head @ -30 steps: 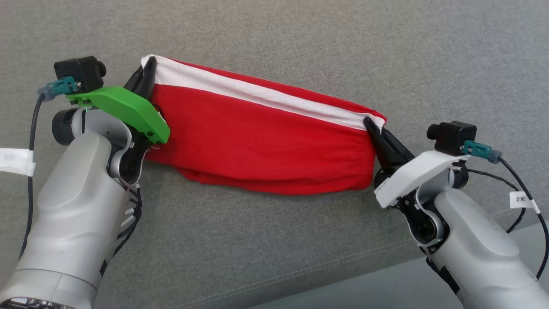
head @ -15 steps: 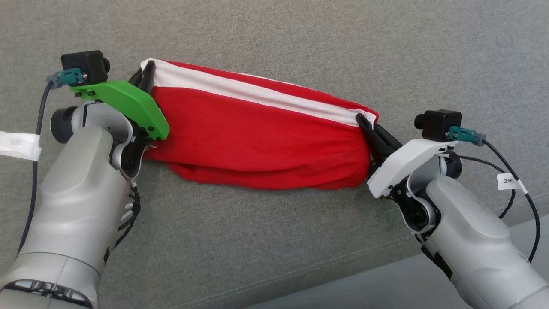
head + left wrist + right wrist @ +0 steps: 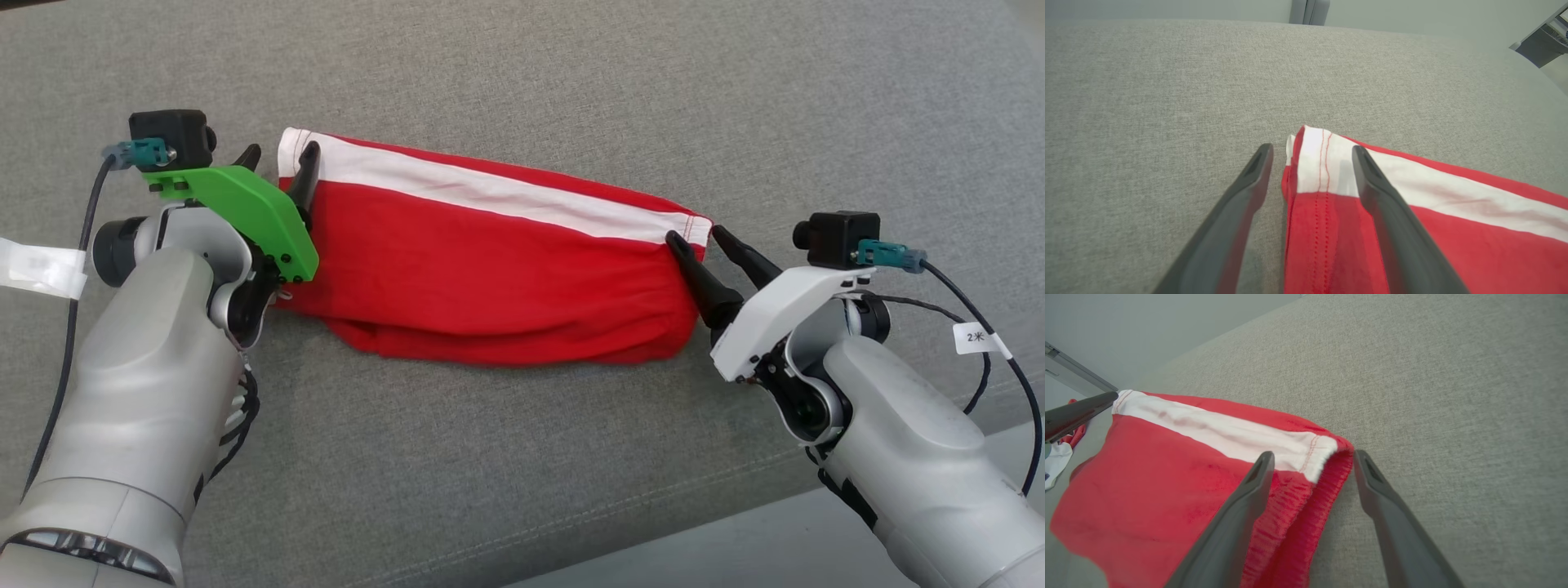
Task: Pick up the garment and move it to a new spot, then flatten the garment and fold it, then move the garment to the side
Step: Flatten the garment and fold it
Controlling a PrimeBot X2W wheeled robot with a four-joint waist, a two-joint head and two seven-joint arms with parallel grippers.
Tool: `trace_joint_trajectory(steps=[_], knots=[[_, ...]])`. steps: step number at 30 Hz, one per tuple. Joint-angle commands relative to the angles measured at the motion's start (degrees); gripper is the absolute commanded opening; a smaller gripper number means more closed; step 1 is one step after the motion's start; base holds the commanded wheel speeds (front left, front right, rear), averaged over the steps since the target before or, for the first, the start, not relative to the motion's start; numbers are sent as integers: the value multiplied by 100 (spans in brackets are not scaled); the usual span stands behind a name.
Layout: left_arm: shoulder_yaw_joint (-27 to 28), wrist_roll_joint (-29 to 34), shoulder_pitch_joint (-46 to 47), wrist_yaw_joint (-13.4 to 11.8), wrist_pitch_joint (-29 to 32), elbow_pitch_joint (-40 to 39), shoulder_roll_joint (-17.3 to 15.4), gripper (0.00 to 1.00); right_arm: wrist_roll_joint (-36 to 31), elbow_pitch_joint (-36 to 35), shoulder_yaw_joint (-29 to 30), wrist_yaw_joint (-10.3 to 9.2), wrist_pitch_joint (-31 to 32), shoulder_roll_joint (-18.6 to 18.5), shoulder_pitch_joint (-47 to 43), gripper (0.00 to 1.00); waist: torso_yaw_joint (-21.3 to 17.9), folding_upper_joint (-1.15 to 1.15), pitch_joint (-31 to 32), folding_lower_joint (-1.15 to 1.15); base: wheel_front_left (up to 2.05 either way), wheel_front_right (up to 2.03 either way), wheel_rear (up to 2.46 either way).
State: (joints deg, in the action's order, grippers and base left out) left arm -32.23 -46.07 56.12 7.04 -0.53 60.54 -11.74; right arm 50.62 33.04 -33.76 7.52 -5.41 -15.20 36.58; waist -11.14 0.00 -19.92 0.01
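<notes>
**Head view: soft red garment slack on the cushion, both pairs of fingers parted**

Left fingers [image 3: 304,175] stood spread at the garment's left end and gripped nothing. One was over the bare grey cushion [image 3: 522,457] and the other over the white band [image 3: 490,189]. In the left wrist view the stitched corner lay between them, under the left fingers [image 3: 1372,183].

The garment [image 3: 490,261] looked like light, limp knit cloth. By my judgement it would sag and crease wherever it was unsupported, and would cling to the coarse weave of the cushion rather than slide. The best holds seemed to be the two hemmed corners of the white band, where the stitching stiffens the layers. A pinch there should take every layer, or the lower ones might trail.

It lay across the middle of the cushion, well back from the near edge, slanting from far left to nearer right. The cloth was bright red, with the white band along its far side and red double stitching at the left end. A lower layer peeked out along the near side.

At the right end the cloth gathered into fine ruching, which would give a pinch more bulk. Right fingers [image 3: 694,273] stood open there, astride that corner and holding nothing. The right wrist view showed the gathered hem between the right fingers [image 3: 1249,490].
</notes>
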Motion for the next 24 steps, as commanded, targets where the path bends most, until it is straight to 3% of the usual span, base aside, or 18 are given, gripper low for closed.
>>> trace_joint_trajectory(steps=[1,14,24], knots=[[-34,8,68,21,60,44,-82,100,78,-26,-15,-6,76,-84,-56,100,-29,0,76,-1,0,0,0],[-55,-285,-328,42,225,-93,-340,100,168,-362,188,-6,243,-586,-536,100,9,0,464,-1,0,0,0],[-208,-406,-936,33,225,-225,-44,100,42,-1069,738,-6,161,-691,-1219,100,93,0,667,-1,0,0,0]])
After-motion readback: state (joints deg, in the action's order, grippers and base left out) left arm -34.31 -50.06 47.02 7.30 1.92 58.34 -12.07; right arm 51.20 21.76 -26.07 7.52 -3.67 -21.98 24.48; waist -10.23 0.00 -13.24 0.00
